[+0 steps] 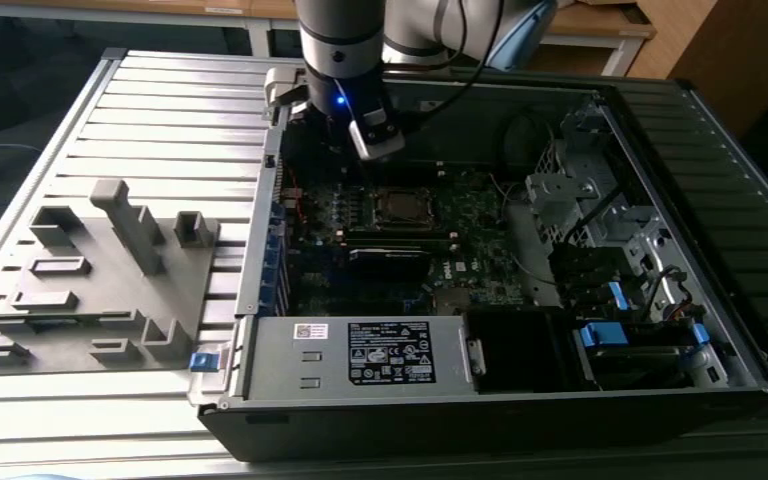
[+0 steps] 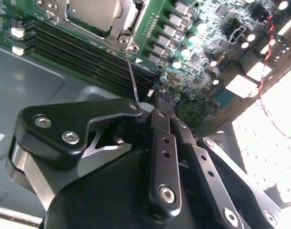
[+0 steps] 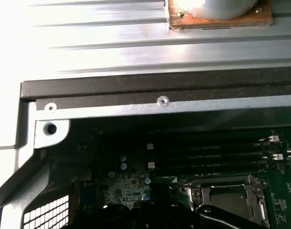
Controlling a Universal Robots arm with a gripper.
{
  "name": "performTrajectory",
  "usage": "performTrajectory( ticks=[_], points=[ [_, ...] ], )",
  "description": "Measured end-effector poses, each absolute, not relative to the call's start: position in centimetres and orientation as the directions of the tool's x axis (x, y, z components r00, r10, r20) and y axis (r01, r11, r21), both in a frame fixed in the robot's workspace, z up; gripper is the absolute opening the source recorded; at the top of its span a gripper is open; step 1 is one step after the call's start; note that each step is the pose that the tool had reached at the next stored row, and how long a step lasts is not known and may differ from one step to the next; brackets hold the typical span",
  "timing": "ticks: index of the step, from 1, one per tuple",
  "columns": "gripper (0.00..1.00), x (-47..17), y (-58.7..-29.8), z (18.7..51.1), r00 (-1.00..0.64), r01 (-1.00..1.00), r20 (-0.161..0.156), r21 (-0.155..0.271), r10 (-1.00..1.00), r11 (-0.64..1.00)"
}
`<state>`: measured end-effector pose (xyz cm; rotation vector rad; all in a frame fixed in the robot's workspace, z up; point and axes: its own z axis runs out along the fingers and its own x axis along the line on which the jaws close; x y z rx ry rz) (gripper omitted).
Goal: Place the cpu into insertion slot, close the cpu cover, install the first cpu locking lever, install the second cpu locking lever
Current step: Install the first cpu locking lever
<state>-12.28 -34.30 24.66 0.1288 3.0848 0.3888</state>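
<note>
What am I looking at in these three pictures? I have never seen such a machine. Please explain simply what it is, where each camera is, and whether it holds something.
It is one robot arm with an end effector, its grasping part, hanging over an open computer case on a ribbed metal table. The exterior view sees the whole scene from off the arm; both wrist views come from cameras riding on the arm. A grey holder tray lies beside the case, at the exterior view's left. On the green board, the cpu lies with the cpu cover framing it. A thin lever reaches from the cover's corner toward the end effector; whether it is held, I cannot tell.
</note>
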Motion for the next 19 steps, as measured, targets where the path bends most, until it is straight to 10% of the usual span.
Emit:
performTrajectory(
  ticks=[19],
  points=[
    [0.11,-8.1,-34.1,24.6,-0.996,0.078,-0.02,0.239,0.086,0.968]
  ],
)
